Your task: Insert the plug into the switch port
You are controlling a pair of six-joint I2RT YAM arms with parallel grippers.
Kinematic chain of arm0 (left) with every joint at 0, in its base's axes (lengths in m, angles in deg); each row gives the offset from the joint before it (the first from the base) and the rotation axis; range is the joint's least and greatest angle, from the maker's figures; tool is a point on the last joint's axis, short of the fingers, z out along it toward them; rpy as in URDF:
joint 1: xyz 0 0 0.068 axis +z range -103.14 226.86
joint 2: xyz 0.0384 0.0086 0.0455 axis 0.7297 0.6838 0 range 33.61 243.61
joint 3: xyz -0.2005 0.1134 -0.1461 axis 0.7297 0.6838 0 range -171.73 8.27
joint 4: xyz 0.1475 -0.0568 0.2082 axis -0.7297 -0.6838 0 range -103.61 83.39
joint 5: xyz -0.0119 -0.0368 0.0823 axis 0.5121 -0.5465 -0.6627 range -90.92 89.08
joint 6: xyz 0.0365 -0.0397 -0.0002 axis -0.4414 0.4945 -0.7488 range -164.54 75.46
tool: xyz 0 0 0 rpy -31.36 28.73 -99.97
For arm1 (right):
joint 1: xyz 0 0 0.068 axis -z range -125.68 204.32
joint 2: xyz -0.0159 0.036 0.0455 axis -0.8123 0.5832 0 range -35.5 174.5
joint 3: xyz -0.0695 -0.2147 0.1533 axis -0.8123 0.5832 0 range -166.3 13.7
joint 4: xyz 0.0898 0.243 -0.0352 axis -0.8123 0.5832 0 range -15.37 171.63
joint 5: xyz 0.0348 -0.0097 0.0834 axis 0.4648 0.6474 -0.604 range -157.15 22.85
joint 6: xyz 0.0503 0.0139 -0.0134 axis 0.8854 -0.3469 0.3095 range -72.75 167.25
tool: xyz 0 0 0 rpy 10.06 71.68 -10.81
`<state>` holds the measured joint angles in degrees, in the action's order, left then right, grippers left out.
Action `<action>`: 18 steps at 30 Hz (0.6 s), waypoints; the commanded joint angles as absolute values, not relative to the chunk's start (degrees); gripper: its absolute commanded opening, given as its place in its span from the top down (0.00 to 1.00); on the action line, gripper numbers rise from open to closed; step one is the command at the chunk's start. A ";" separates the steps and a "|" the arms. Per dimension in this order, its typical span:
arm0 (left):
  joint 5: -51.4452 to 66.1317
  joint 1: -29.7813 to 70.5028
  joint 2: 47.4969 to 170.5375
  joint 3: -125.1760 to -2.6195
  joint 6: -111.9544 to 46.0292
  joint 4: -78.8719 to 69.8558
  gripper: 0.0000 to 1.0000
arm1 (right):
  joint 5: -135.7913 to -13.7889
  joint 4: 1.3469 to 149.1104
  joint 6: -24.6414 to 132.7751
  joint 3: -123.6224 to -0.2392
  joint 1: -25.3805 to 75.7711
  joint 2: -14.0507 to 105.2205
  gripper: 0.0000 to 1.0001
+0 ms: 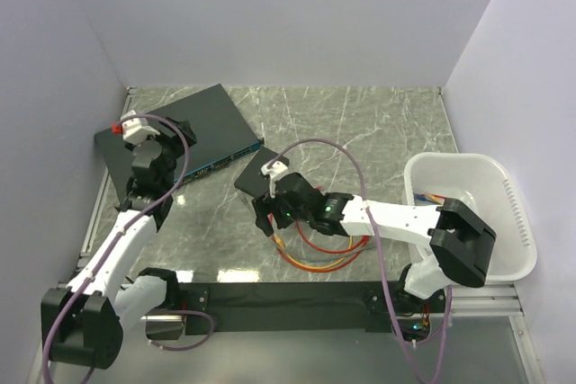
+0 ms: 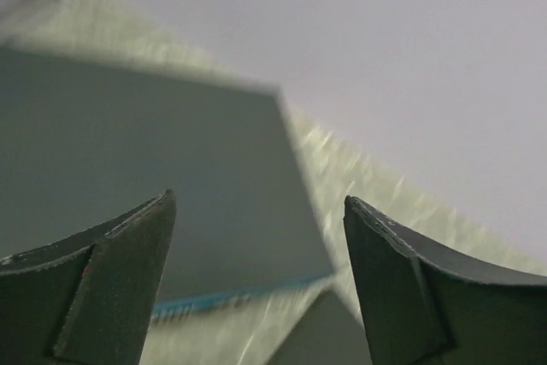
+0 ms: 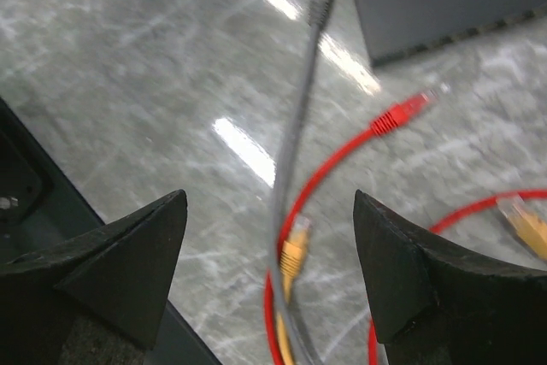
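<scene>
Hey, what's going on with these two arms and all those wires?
Two robot arms are set to plug a cable into the switch port. Nothing is plugged in or picked up yet. The right gripper hangs open over loose cables on the table, with a red plug and a yellow plug lying free below it. The left gripper, also open and empty, hangs over the large dark slab beside the small black box.

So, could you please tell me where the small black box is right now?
In the top view, the small black box lies mid-table, just off the near right corner of the large slab, with the looped cables on its near side.
</scene>
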<state>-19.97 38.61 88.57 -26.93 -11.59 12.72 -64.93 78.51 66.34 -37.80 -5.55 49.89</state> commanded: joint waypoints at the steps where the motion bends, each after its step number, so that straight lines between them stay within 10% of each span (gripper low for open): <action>1: -19.72 38.60 90.21 -31.19 -4.82 -2.37 0.17 | -63.63 77.98 64.83 -42.36 -6.23 52.47 0.16; 18: -25.00 38.51 81.07 -27.76 -0.86 -12.32 0.20 | -60.03 86.32 66.94 -64.34 -6.15 78.41 0.27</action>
